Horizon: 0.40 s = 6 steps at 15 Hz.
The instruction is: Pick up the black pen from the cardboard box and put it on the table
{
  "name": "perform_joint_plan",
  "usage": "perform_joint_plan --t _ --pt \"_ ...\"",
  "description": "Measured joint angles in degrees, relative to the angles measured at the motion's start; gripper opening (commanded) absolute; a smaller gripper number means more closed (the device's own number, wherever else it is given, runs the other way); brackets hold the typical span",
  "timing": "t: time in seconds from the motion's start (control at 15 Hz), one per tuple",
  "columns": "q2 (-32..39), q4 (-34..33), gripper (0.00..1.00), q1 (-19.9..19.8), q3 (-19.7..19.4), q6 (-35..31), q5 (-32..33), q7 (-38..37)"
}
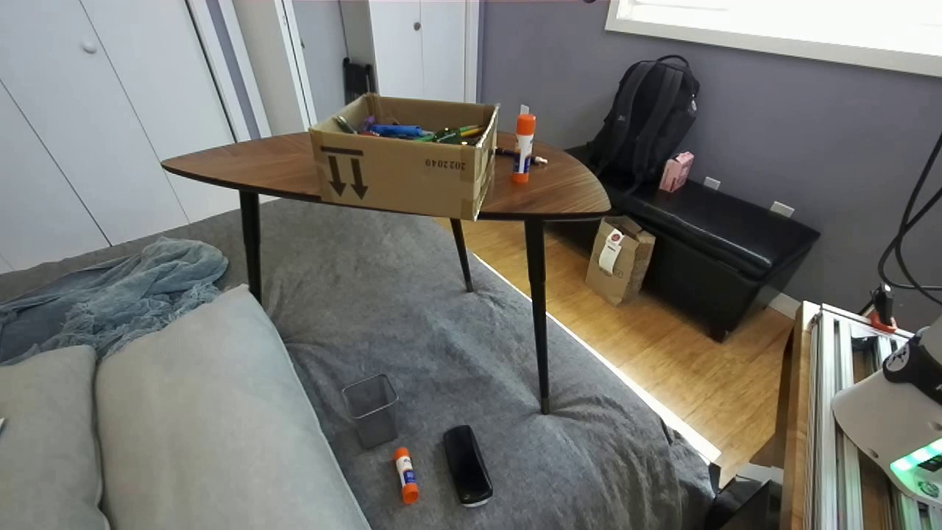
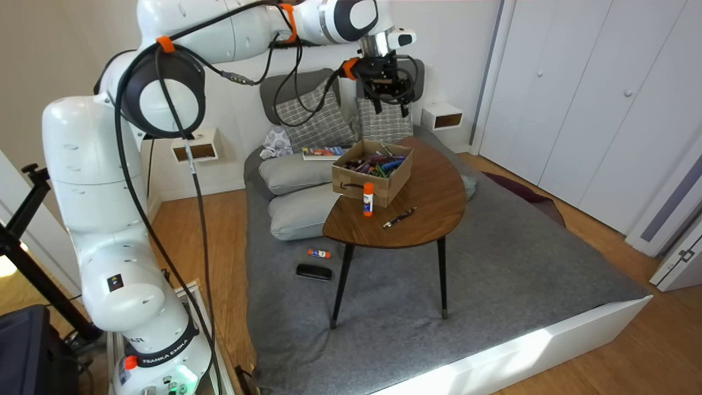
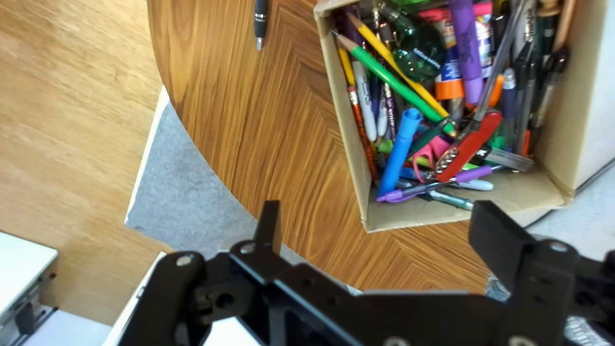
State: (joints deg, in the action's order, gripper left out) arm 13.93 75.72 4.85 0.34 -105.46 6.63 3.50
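The cardboard box [image 1: 401,180] stands on the brown table [image 1: 235,163] and holds many pens, pencils and markers. Both also show in an exterior view, box [image 2: 351,180] and table [image 2: 439,189], and in the wrist view, box [image 3: 413,214] and table [image 3: 278,139]. A black pen [image 2: 400,217] lies on the tabletop beside the box, apart from it; the wrist view shows its silver-tipped end [image 3: 260,21]. Some dark pens lie in the box among the others, partly covered. My gripper [image 2: 391,111] is open and empty, high above the box's end; its fingers [image 3: 377,209] are wide apart.
An orange-capped glue stick [image 2: 368,199] stands upright on the table by the box. The table stands on a grey bed. A second glue stick [image 1: 406,477], a black case [image 1: 467,465] and a mesh cup [image 1: 370,412] are on the bed. Grey pillows [image 2: 301,211] lie beside the table.
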Motion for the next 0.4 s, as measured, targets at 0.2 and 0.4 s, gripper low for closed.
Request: perform_joint_plan --t 0.2,0.4 --pt "-3.0 2.6 1.0 -0.1 0.5 0.0 -2.1 1.2" --pt "-4.2 4.0 1.0 -0.3 0.5 0.0 -2.5 1.4"
